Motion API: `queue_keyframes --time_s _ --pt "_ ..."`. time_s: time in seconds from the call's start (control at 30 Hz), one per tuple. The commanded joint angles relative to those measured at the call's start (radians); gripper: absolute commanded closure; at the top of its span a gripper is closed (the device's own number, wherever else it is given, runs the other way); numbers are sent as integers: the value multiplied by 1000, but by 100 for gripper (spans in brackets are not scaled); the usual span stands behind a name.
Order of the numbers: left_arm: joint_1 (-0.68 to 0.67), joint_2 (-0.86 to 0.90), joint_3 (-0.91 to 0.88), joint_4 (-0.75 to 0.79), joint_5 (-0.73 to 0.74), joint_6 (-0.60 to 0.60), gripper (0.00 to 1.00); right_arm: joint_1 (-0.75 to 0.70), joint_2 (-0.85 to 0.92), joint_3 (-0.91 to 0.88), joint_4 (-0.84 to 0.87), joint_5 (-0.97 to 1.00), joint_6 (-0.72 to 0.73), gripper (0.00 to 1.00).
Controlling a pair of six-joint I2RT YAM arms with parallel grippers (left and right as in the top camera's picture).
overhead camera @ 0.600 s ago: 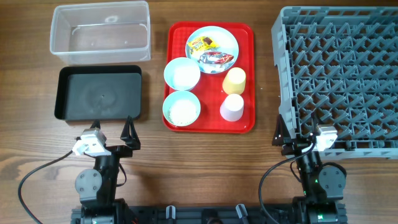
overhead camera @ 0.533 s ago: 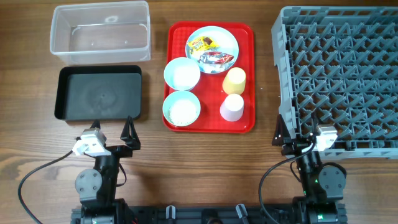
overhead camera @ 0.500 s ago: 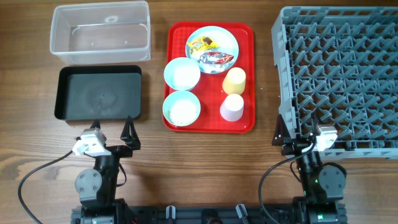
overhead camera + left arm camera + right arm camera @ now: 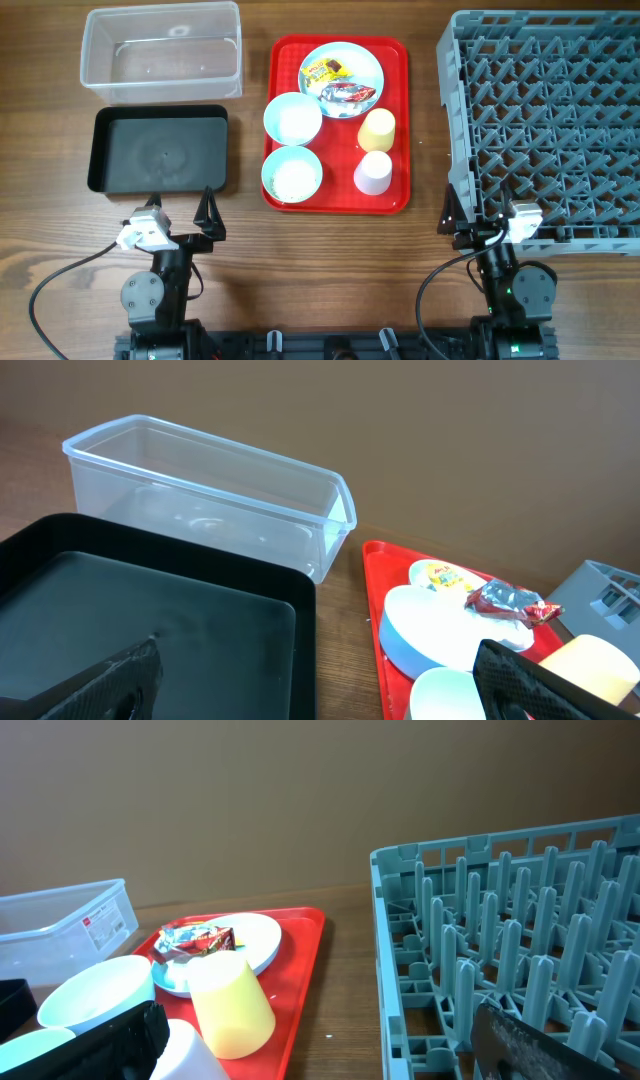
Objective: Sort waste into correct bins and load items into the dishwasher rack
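Note:
A red tray (image 4: 398,60) holds a pale blue plate (image 4: 365,62) with red and yellow-brown wrappers (image 4: 335,80), two pale bowls (image 4: 293,118) (image 4: 292,174) with white grains inside, an upturned yellow cup (image 4: 377,129) and an upturned white cup (image 4: 373,172). The clear bin (image 4: 160,50) and black bin (image 4: 160,150) lie left of the tray. The grey dishwasher rack (image 4: 545,120) stands at the right. My left gripper (image 4: 180,205) is open and empty before the black bin. My right gripper (image 4: 478,212) is open and empty at the rack's front left corner. No spoon or tissue shows.
Bare wooden table runs between the tray and the rack (image 4: 480,920) and along the front edge by both arm bases. In the left wrist view the black bin (image 4: 150,620) lies close ahead, the clear bin (image 4: 200,490) behind it.

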State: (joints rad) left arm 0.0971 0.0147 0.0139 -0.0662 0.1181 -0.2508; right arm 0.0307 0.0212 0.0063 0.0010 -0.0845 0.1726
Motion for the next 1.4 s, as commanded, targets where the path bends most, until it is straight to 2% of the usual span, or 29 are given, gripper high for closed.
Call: queue_keyframes --time_s 0.0,0.8,1.07,1.17,1.23,1.37 --pt "-2 -8 -8 3 12 8 0 6 -5 -1 3 10 13 0" --pt "-2 -8 -8 8 12 8 0 6 -5 -1 8 5 15 0" --pt "-2 -8 -4 87 79 9 0 6 -5 6 187 -72 13 0" --pt "-2 -6 42 67 79 10 0 6 -5 61 191 -89 9 0" --pt "-2 17 97 62 80 12 0 6 -5 108 198 -89 -45 0" --pt "-2 151 245 48 80 13 0 6 5 216 196 -89 -130 0"
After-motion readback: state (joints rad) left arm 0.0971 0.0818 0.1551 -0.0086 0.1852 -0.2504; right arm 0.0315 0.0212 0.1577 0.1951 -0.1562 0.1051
